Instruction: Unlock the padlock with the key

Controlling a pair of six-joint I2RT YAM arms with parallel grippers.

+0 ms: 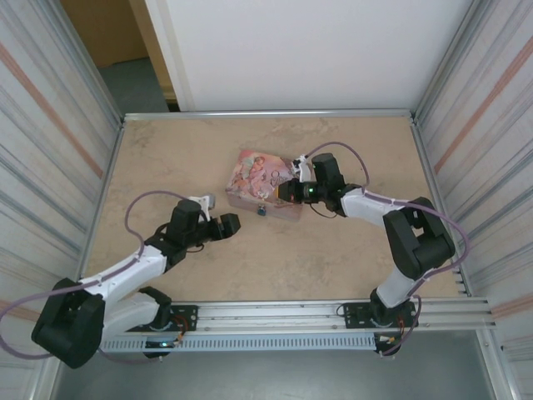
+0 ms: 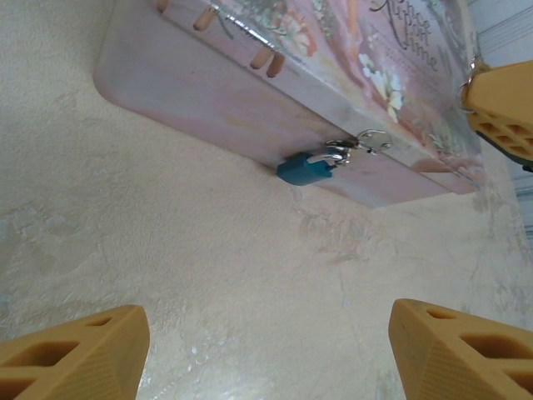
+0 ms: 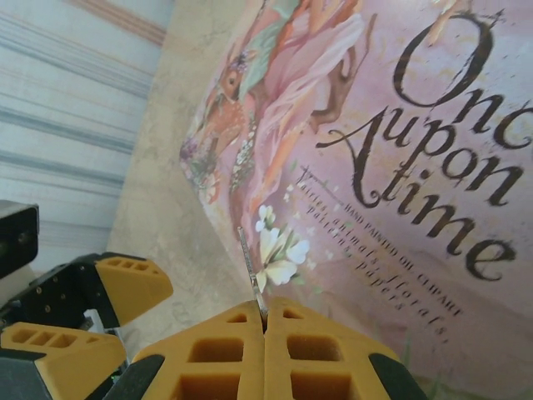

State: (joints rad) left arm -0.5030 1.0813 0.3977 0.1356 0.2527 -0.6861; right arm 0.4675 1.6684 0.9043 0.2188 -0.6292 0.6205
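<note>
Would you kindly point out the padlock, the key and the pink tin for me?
padlock (image 2: 304, 169), left wrist view, on its blue body.
key (image 3: 250, 271), right wrist view, on the thin silvery blade.
pink tin (image 2: 208, 96), left wrist view, on its plain side wall.

In the top view the left arm leaves its base at about 7 o'clock and stretches low over the table toward 2 o'clock, its white link slanting up to a black wrist. The left gripper points toward 3 o'clock, and its wrist view shows the two orange fingers set wide apart. The right arm stands on its base at 5 o'clock and folds at a raised black elbow near 4 o'clock. Its forearm runs toward 10 o'clock. The right gripper points to 9 o'clock. In its wrist view the fingers press together, pinching a thin metal key that juts toward 12 o'clock.
</note>
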